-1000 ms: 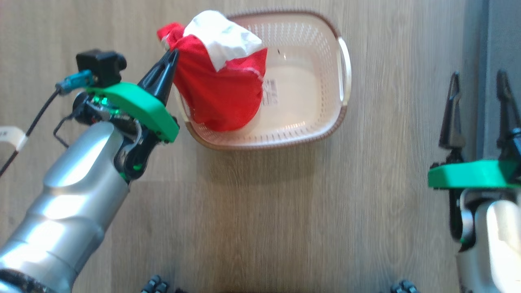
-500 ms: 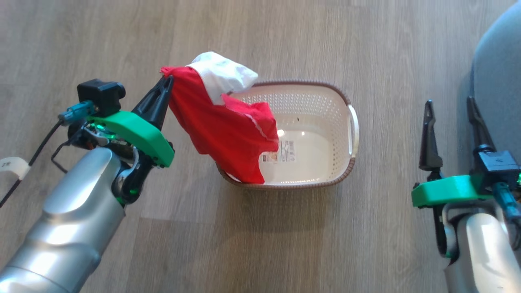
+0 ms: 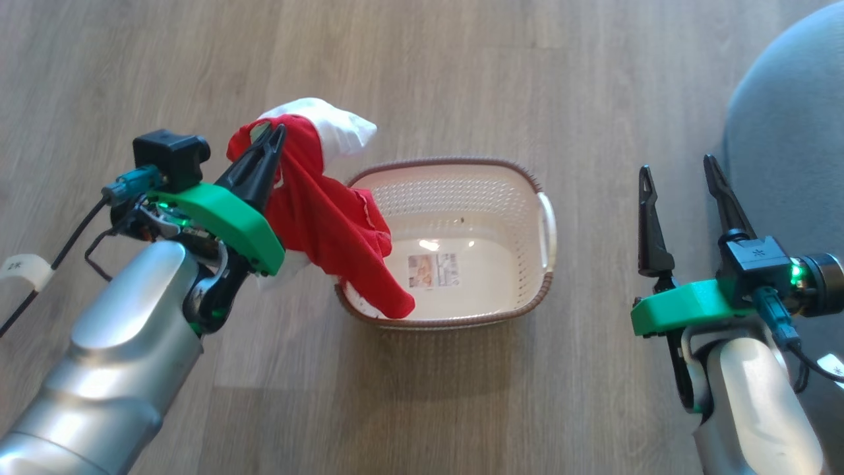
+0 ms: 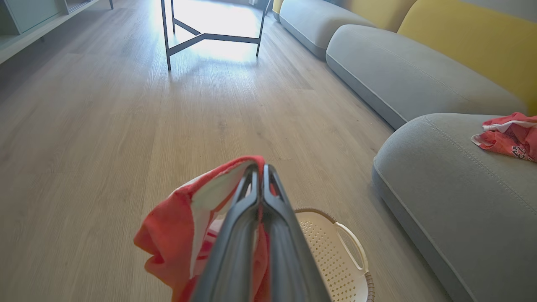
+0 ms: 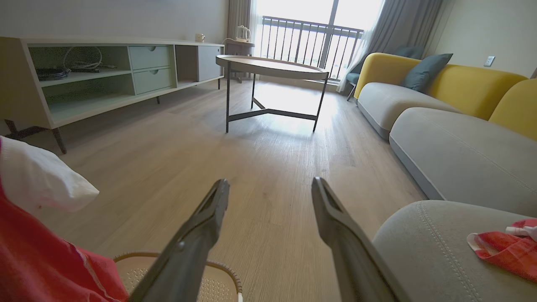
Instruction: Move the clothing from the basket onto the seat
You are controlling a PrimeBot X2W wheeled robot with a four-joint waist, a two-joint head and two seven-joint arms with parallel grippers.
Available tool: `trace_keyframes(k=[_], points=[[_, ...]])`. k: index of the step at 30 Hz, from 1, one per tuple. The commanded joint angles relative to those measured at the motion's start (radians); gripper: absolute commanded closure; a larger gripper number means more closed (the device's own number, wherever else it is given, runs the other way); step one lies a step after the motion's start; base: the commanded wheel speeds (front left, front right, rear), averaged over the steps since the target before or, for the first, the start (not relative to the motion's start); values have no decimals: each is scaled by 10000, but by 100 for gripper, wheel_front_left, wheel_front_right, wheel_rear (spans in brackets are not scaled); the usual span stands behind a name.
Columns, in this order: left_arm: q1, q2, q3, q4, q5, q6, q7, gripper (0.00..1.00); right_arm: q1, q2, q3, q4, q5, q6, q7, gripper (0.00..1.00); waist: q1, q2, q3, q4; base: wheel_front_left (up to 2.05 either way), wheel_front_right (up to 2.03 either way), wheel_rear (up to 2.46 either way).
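Left pincer (image 3: 275, 132), gripping clothing (image 3: 323, 218), has drawn it further from basket (image 3: 455, 160); right pincer (image 3: 677, 165) spread

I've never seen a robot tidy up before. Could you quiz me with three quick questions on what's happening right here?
1. True or false: the left gripper is shut on the red and white clothing.
2. By the robot's own sides, the seat lies on which side of the basket? A) left B) right C) beneath it
3. Fill in: the right gripper is ____ and holds nothing.
Key: 1 true; 2 B; 3 open.
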Motion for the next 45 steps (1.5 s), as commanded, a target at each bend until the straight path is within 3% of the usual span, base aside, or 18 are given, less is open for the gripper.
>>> trace_keyframes(k=[1,13,28,38,45], points=[[-443,379,331,-303,97,101,8,100,-179,-41,291,-266,67,69,-49,0,1,-1,-298,-314,0,0,0],[-487,322,204,-364,29,366,442,100,-41,-249,569,-26,265,69,-49,0,1,-1,-1125,-953,0,0,0],[-398,44,21,-27,-94,582,693,100,202,-680,941,279,824,69,-49,0,1,-1,-2150,-1214,0,0,0],[-348,850,364,352,-73,726,424,100,304,-768,949,239,945,69,-49,0,1,-1,-2208,-1143,0,0,0],[444,1577,706,-347,-282,1012,262,100,563,-785,794,112,1017,69,-49,0,1,-1,-2336,-1075,0,0,0]])
